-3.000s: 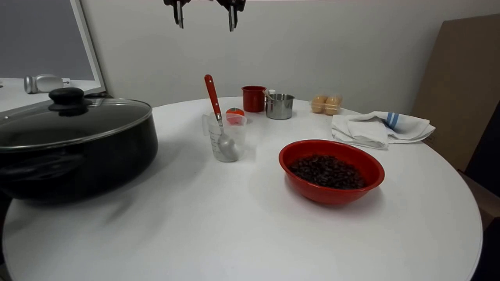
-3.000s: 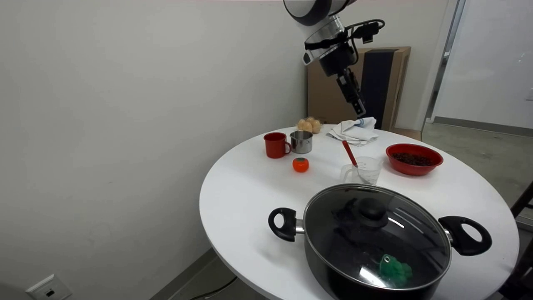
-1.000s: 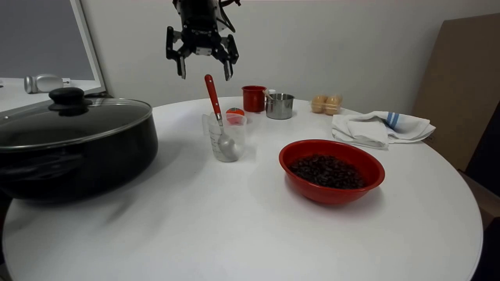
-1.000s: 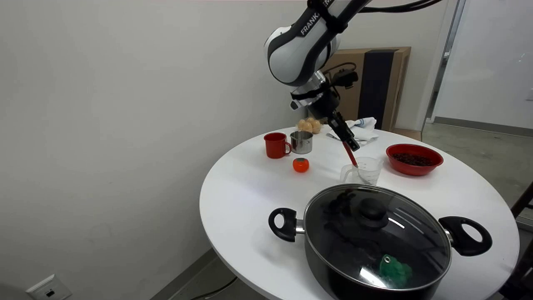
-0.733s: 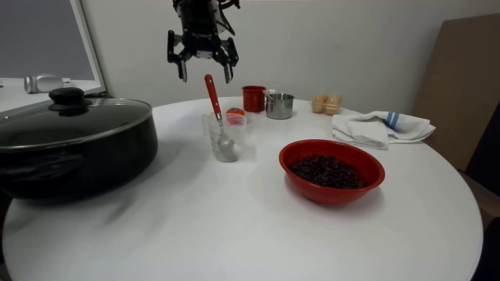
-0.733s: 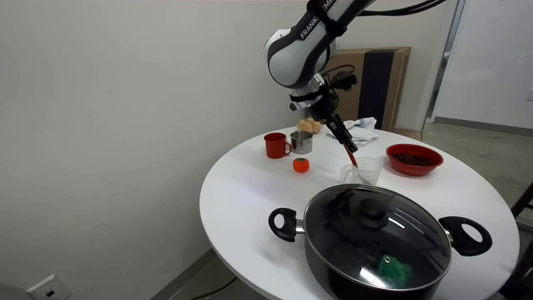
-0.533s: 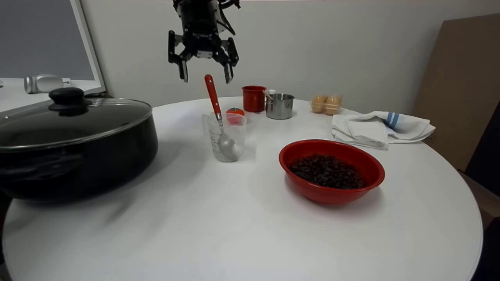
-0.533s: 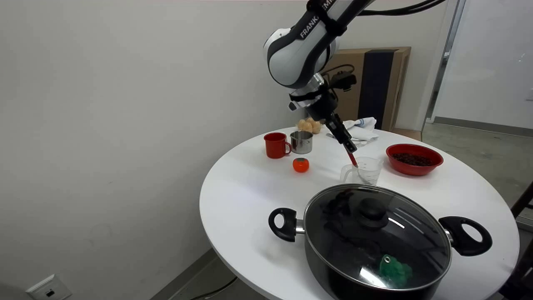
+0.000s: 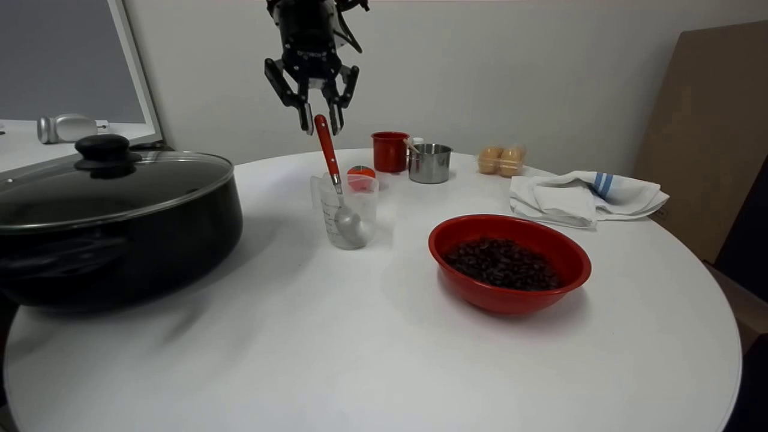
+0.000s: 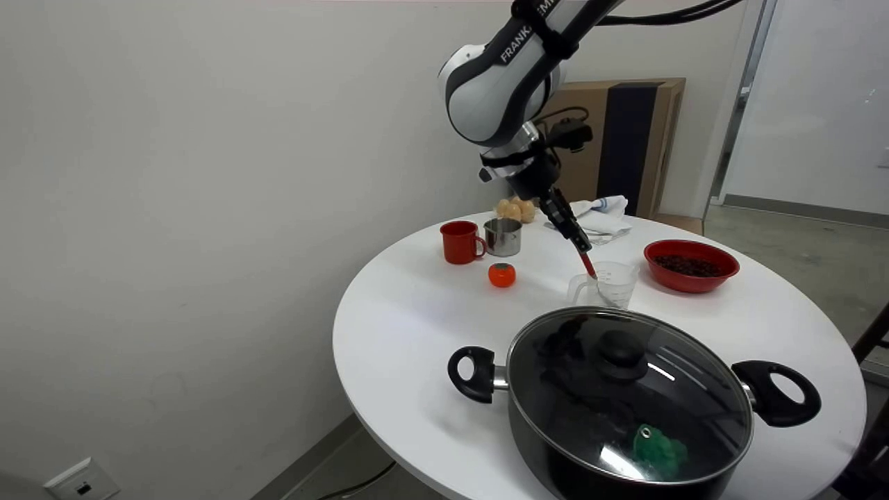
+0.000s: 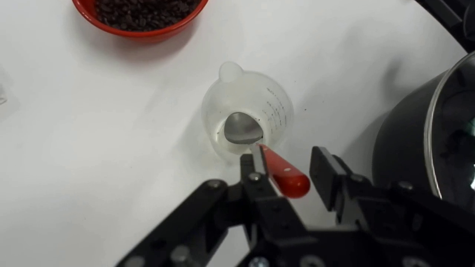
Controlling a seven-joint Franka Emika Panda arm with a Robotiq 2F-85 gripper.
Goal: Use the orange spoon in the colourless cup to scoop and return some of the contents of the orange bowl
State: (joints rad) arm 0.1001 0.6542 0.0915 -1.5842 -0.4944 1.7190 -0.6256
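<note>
Gripper [image 9: 323, 131] astride the spoon [image 9: 332, 165] standing in the cup [image 9: 367, 204]

In an exterior view, left to right. Left of the cup: pot [image 9: 162, 252], cut off at the frame edge. Above the cup: gripper, fingers [image 11: 323, 172] apart on either side of the handle; the wrist view shows a gap on one side, contact on the other uncertain. In the cup: spoon, tilted, its scoop hazy through the clear side. Behind the cup: fruit [image 9: 360, 171], partly covered. Right of the cup: bowl [image 9: 504, 302] of beans [image 9: 503, 264], cropped in the wrist view. Compared with earlier: fingers closer together; spoon and bowl unmoved.
</note>
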